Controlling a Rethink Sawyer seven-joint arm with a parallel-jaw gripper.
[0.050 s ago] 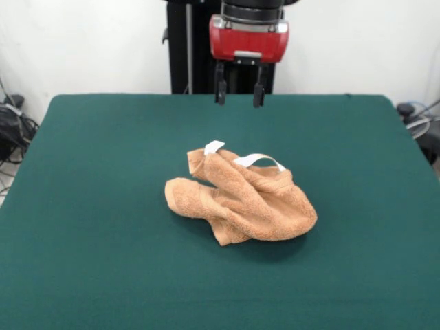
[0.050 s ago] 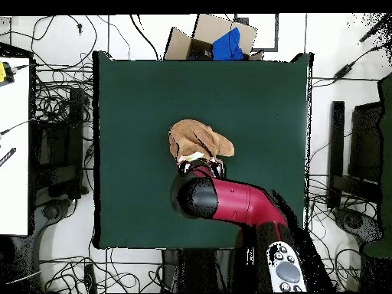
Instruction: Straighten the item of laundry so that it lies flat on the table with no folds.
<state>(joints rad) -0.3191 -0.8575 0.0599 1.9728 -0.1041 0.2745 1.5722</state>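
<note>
The towel (image 1: 240, 199) sits crumpled in a heap near the middle of the green table (image 1: 82, 206), white tags up, nothing flattened yet. The gripper (image 1: 239, 93) hangs above and behind it, jaws spread and empty, seemingly poised to drop onto a fold.

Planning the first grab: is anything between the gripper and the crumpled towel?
Nothing visible. The open gripper hangs above the table, behind the towel, with only bare green cloth between them.
</note>
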